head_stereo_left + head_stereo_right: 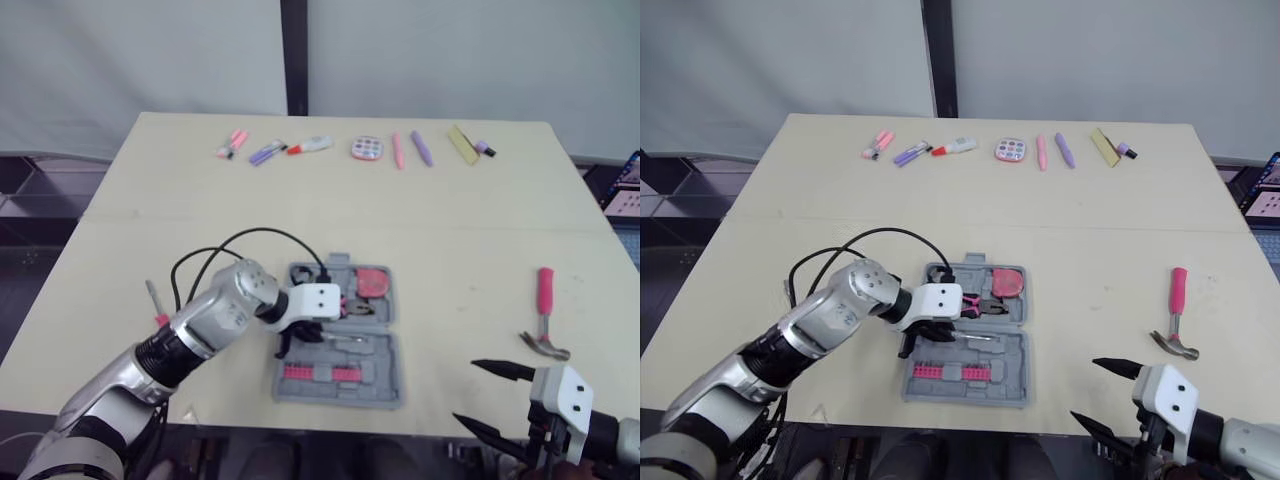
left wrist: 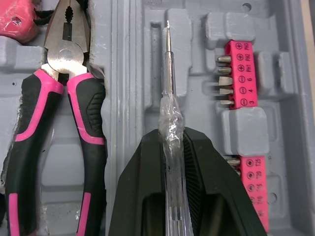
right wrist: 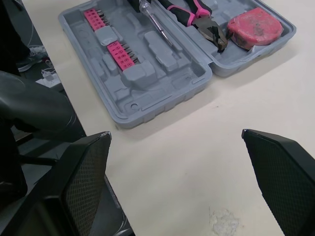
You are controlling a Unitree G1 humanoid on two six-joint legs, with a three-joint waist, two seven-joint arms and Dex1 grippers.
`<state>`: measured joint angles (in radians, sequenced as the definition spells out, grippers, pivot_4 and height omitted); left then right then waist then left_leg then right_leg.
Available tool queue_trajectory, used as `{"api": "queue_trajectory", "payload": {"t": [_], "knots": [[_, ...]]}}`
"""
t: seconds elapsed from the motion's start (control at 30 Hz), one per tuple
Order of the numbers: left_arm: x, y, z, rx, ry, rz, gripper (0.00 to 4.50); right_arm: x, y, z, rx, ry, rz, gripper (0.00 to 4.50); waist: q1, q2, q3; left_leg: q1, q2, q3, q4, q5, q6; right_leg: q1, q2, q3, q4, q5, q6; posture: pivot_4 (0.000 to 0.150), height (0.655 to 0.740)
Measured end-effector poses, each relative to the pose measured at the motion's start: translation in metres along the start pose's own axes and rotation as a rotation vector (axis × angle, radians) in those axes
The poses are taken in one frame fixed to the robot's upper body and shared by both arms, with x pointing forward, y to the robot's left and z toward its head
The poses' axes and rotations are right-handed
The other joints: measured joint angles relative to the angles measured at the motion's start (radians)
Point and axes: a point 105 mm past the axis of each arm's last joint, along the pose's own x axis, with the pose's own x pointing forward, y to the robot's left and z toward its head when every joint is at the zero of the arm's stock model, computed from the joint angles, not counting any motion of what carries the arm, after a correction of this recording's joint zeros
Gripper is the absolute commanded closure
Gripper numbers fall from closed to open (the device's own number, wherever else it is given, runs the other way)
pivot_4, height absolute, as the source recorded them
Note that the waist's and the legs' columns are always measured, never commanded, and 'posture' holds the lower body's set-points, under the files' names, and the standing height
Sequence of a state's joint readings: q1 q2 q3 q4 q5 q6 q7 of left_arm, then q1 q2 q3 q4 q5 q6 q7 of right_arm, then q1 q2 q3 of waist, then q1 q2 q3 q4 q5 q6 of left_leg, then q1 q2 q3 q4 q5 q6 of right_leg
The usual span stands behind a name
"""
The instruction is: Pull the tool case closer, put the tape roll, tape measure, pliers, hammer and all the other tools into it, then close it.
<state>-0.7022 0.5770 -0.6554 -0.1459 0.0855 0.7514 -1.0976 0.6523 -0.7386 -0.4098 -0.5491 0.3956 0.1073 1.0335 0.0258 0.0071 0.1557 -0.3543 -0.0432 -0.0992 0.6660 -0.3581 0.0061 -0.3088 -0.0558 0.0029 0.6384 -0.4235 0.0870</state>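
Found the grey tool case (image 1: 340,345) lying open and flat near the front edge of the table (image 1: 450,230). Saw pink-and-black pliers (image 2: 54,123) seated in the case's far half, with a red tape measure (image 3: 254,27) in that half's right corner. Noted two pink bit strips (image 2: 239,73) clipped into the case's near half. Spotted the left gripper (image 2: 172,142) over the middle of the case, fingers clamped on a clear-handled screwdriver (image 2: 170,98), shaft pointing along a groove just beside the hinge; could not tell whether it touched the tray. Found the pink-handled hammer (image 1: 545,315) on the table well right of the case. Saw the right gripper (image 1: 466,391) right of the case and nearer the front edge, fingers spread wide and holding nothing. Noted a small pink-handled tool (image 1: 155,300) left of the case and a row of pens and small items (image 1: 350,148) far behind it.
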Motion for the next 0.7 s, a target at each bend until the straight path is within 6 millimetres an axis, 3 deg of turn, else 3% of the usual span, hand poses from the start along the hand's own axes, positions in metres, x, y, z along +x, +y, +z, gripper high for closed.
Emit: {"api": "queue_trajectory", "payload": {"t": [0.7], "knots": [[0.0077,0.0039,0.0017,0.012,-0.002,0.014,4.47,-0.0007,0.0011,-0.0033,0.008,0.014,-0.017,0.0,0.0,0.0,0.0,0.0,0.0,0.0,0.0,0.0,0.0,0.0,0.0,0.0,0.001,0.0,0.0,0.15,0.7336]]}}
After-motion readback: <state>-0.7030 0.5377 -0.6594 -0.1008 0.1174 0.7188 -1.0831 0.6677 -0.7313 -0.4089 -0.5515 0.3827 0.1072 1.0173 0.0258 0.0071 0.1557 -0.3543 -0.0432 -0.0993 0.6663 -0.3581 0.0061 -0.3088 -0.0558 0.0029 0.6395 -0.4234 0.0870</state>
